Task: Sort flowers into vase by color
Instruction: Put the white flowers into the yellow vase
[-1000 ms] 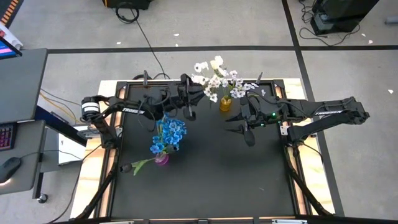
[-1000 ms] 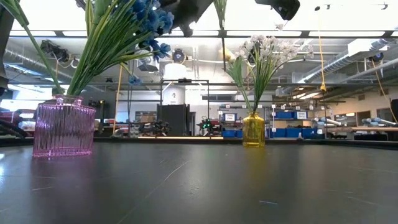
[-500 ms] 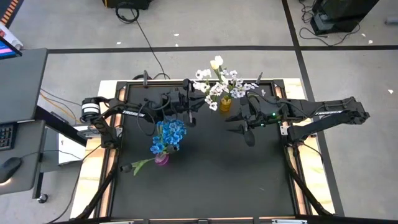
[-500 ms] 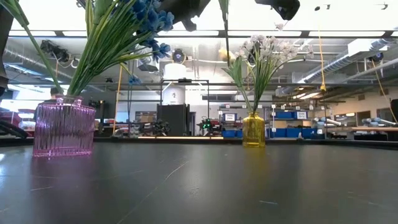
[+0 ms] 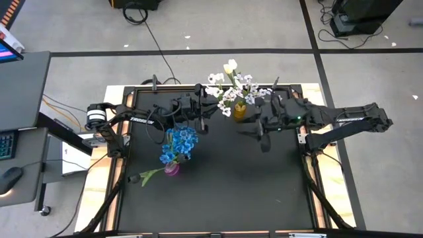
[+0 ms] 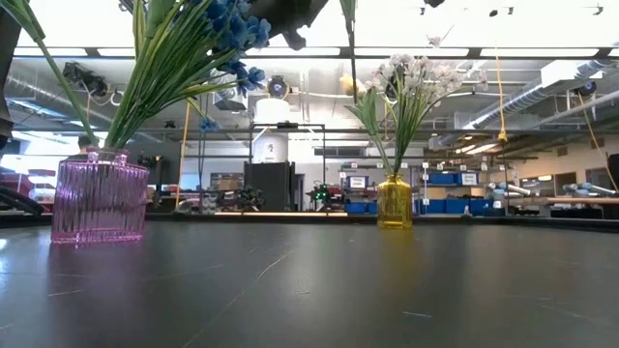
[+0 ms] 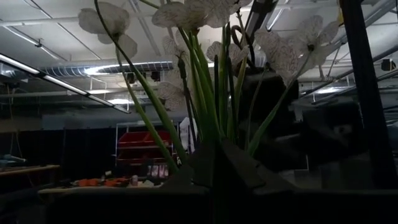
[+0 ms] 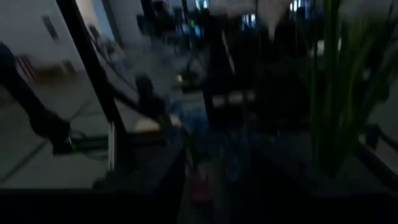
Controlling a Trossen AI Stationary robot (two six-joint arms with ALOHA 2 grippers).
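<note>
My left gripper (image 5: pixel 209 104) is shut on a white tulip, whose bud (image 5: pixel 230 66) stands above the far edge beside the white blossoms (image 5: pixel 241 89) in the yellow vase (image 5: pixel 239 111). The tulip's lower stem (image 6: pixel 351 58) hangs just left of that bunch. Blue blossoms (image 5: pixel 180 144) stand in the pink vase (image 6: pixel 100 201), and one green stem (image 5: pixel 147 175) leans out of it to the left. My right gripper (image 5: pixel 253 137) hangs open, right of the yellow vase and nearer the front, with nothing between its fingers. My left gripper pinches the tulip's thin green stem (image 7: pixel 215 127) between its two shut fingers, partway along it. The fingers come from the table's left, slanting upward, and lie across the stem. The tulip is lifted clear and nearly upright, bud on top, its lower stem hanging free.
The dark tabletop (image 5: pixel 225 192) lies bare in front of both vases. The table's frame rails (image 5: pixel 310 185) run along its sides. A desk (image 5: pixel 20 86) with a mouse stands off the left side.
My right gripper has tipped upward and risen, going out of the top of the low view. Its fingers have stayed open.
</note>
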